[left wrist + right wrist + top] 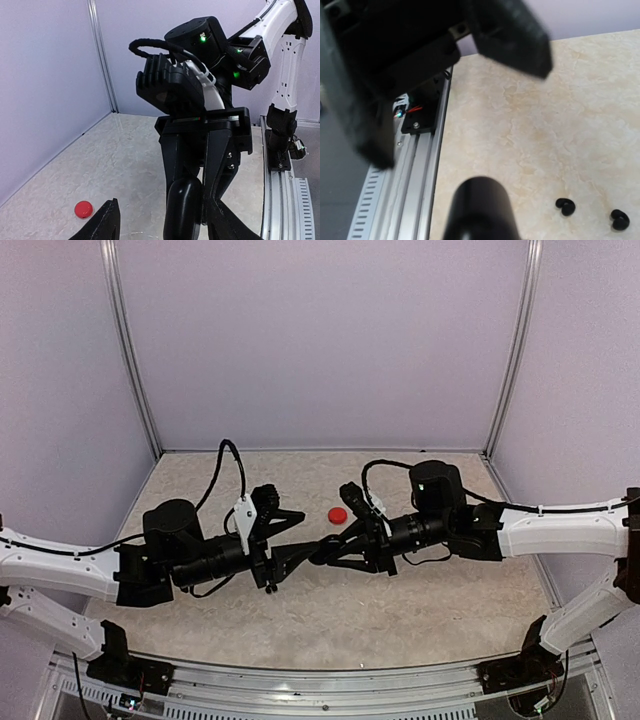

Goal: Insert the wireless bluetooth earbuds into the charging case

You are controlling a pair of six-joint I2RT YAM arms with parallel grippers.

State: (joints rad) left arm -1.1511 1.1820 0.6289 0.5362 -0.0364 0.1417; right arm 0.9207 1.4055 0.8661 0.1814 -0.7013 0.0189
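Right gripper (pixel 325 551) was clenched on the black charging case (pixel 182 212), holding it up off the table (pixel 420 610), well in from the near-edge rail (pixel 415 170). Left gripper (pixel 305 532) faced it tip to tip, fingers (pixel 106 222) spread wide and gripping nothing. A black earbud (pixel 565 206) and a second black earbud (pixel 620 220) lay loose on the table, near each other, a little way in from the rail. Red puck-like case (pixel 338 515) sat farther from the rail than both grippers — near their tips, not touching.

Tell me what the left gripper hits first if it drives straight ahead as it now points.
The right gripper, facing it head-on; probably the rounded black case at its tips first, though depth is unclear.
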